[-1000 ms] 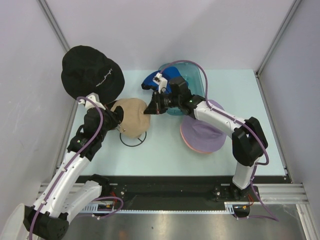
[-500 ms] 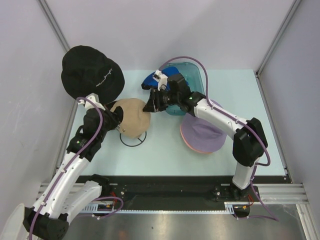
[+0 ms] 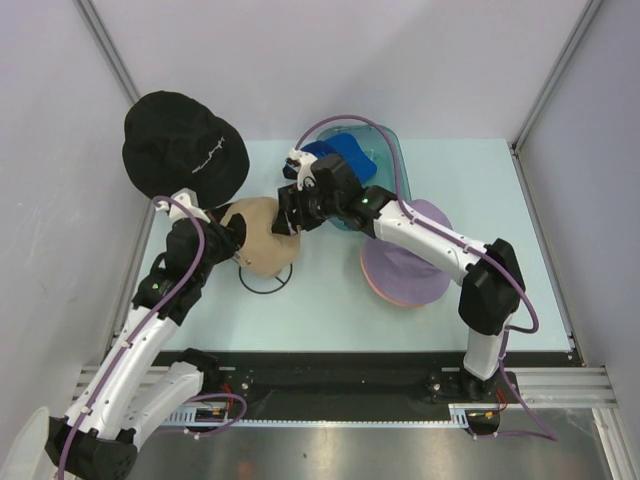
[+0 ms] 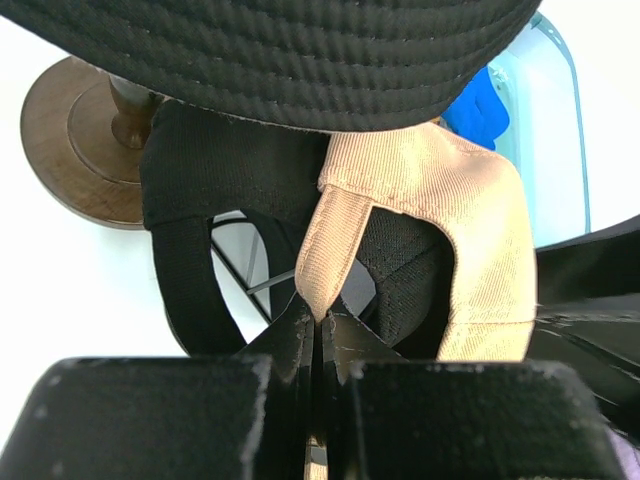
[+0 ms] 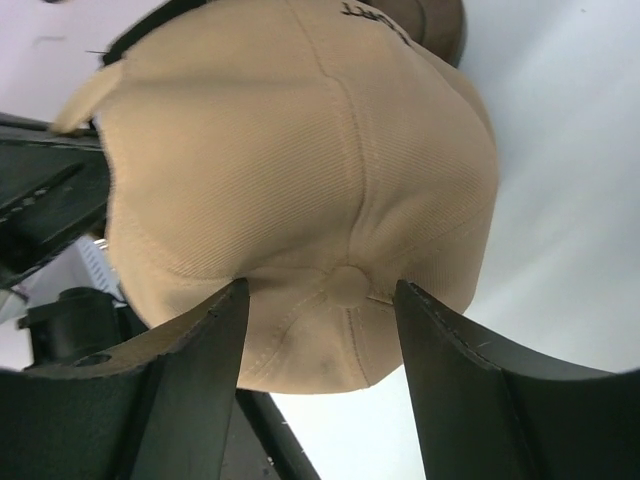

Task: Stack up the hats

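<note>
Sitting over a black wire stand (image 3: 266, 283), the tan cap (image 3: 258, 235) is found left of centre on the table (image 3: 330, 300). Ribbed tan twill, stitched panel seams and a fabric button at the crown are seen in the right wrist view; small dark lettering shows at its far edge but cannot be read. A dark lining is visible inside from the left wrist view.

The cap's back strap is pinched in the left tool (image 4: 318, 325), jaws closed flat on the fabric. The right tool (image 5: 320, 292) is held wide above the crown, one finger on either side of the button. Contact of the pads with the fabric cannot be told.

The black bucket hat (image 3: 185, 145), with small white lettering on its side, is perched at the far left corner on a post with a round wooden base (image 4: 70, 130). Its stitched brim overhangs the tan cap in the left wrist view.

A translucent teal tub (image 3: 388, 160) is placed at far centre. The blue cap (image 3: 340, 158) is seen at the tub's left end; whether it lies inside or against the wall cannot be told.

The lavender bucket hat (image 3: 405, 262) is laid flat to the right of the tan cap, with a pink-orange edge showing beneath it.
</note>
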### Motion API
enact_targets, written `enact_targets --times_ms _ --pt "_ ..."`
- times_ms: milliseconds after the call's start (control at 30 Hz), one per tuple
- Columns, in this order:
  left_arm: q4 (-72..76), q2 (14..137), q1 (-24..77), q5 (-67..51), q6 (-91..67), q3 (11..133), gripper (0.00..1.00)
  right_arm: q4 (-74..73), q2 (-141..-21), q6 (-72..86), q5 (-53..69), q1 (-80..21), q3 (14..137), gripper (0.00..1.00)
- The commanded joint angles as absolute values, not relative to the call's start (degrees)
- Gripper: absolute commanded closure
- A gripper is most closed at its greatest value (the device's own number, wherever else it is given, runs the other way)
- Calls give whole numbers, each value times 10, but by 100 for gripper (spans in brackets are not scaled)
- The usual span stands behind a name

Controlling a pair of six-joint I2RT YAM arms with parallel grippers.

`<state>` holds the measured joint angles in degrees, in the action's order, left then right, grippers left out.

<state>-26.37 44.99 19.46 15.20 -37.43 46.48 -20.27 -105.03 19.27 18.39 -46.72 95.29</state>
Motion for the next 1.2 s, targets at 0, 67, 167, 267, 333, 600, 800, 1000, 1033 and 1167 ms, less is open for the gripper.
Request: enact_targets --times_ms 0,67,167,267,333,600,800,1000,1033,1167 --pt "-261 438 190 143 -363 462 100 -230 -1073 175 119 -472 963 35" --pt "-259 440 190 139 -363 462 100 -220 -1080 171 120 -473 964 36" --pt "-257 443 190 132 -362 461 100 -216 -1096 168 116 -474 976 46" --pt "-254 445 190 127 -360 460 100 -201 -1096 163 118 -475 972 59" --pt "-254 445 190 124 -359 459 100 -188 -1094 163 116 -473 969 72" --pt "-264 439 190 137 -352 461 100 -190 -1071 161 79 -466 962 100" --pt "-265 432 190 139 -350 455 100 -235 -1037 142 40 -464 988 100" --pt "-262 426 190 141 -361 451 100 -277 -1028 127 25 -469 1029 100" --pt "-262 425 190 142 -365 452 100 -283 -1028 124 19 -469 1037 100" --pt "-264 410 190 149 -382 450 100 -291 -1027 110 15 -475 1060 100"
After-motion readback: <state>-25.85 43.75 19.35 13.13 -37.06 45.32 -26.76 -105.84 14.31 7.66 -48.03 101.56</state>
